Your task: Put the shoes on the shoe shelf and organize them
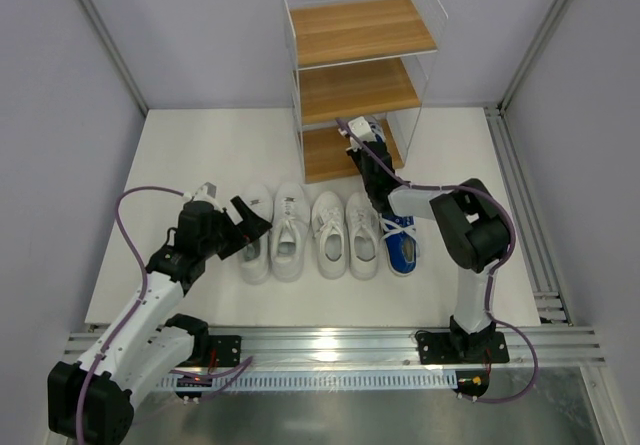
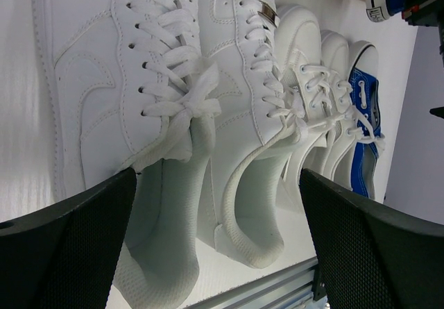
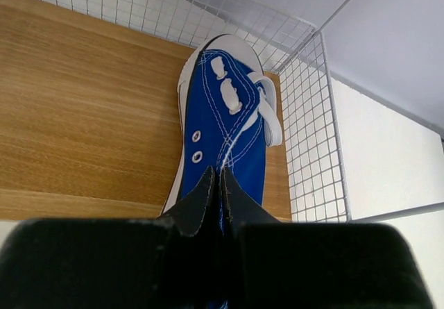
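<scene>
We found the table (image 1: 200,155) carrying most of the work not yet done. The shoe shelf (image 1: 362,31) stood at its far edge, and the top and middle boards were bare in the overhead view. Four white shoes (image 1: 329,233) lay side by side in a row before the arms, toes toward the shelf. A second blue shoe (image 1: 401,244) lay at the right end of that row, just beside the last white one. The blue shoe (image 3: 223,125) was at the bottom tier, toe toward the back mesh and close to the right-hand wire side. The right gripper (image 3: 218,178) was clenched on its heel collar. The board to the left of that shoe showed bare in the right wrist view. The left gripper (image 2: 216,184) hung spread wide, grasping nothing, near the heels of the two leftmost white shoes and, as far as we could see, touching neither. We judged the task barely begun: one shoe was being placed, none had been released on the shelf, and five were on the table. We could not establish whether the held shoe's sole rested on the board. The wrist camera looked down along the shoe, and the right arm blocked the overhead view of that tier.
</scene>
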Tool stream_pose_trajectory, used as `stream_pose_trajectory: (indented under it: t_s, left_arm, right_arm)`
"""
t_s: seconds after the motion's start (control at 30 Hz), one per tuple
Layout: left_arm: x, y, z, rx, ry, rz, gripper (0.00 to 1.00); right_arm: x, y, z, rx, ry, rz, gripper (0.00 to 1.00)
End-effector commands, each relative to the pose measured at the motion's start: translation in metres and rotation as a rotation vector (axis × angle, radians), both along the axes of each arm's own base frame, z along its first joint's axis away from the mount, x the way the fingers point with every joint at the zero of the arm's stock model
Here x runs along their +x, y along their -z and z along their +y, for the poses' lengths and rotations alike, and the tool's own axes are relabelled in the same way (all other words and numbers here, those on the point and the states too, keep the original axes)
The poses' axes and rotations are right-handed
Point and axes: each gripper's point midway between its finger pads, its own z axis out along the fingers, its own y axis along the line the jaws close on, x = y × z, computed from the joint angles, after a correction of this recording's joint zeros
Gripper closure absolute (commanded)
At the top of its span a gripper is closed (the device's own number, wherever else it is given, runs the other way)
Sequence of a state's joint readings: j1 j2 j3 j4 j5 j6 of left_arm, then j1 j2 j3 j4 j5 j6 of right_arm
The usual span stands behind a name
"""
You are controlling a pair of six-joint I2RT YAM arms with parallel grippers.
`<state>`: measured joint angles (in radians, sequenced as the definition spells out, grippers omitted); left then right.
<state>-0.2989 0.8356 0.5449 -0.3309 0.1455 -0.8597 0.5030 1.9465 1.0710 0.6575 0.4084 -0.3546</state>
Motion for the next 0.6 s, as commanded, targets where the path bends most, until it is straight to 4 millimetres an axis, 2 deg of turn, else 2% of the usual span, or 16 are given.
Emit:
stream_pose_trajectory:
  t_s: [0.0, 0.1, 0.13, 0.33, 0.37, 0.43, 0.57]
  left_arm:
    - [0.001, 0.002, 0.008, 0.038, -0.022, -0.008, 0.0]
    - [0.0, 0.004, 0.008, 0.04, -0.024, -0.005, 0.0]
    - [0.0, 0.005, 0.008, 0.04, -0.022, -0.001, 0.0]
    - [0.0, 0.008, 0.008, 0.038, -0.023, 0.003, 0.0]
    - [0.0, 0.007, 0.008, 0.037, -0.023, 0.001, 0.0]
    - [-0.001, 0.007, 0.008, 0.035, -0.022, 0.001, 0.0]
    - [0.0, 0.008, 0.007, 0.033, -0.023, 0.0, 0.0]
  right_arm:
    - [0.02, -0.05, -0.006, 0.047, 0.053, -0.114, 0.96]
    - [0.019, -0.048, -0.01, 0.037, 0.087, -0.077, 0.9]
    - [0.019, -0.048, -0.018, 0.028, 0.133, -0.07, 0.77]
    - [0.007, -0.044, -0.041, -0.008, 0.252, -0.016, 0.77]
    - [0.003, -0.042, -0.051, -0.031, 0.301, -0.001, 0.73]
    - [-0.004, -0.033, -0.053, -0.05, 0.297, 0.029, 0.69]
    - [-0.018, -0.037, -0.04, 0.001, 0.177, 0.047, 0.6]
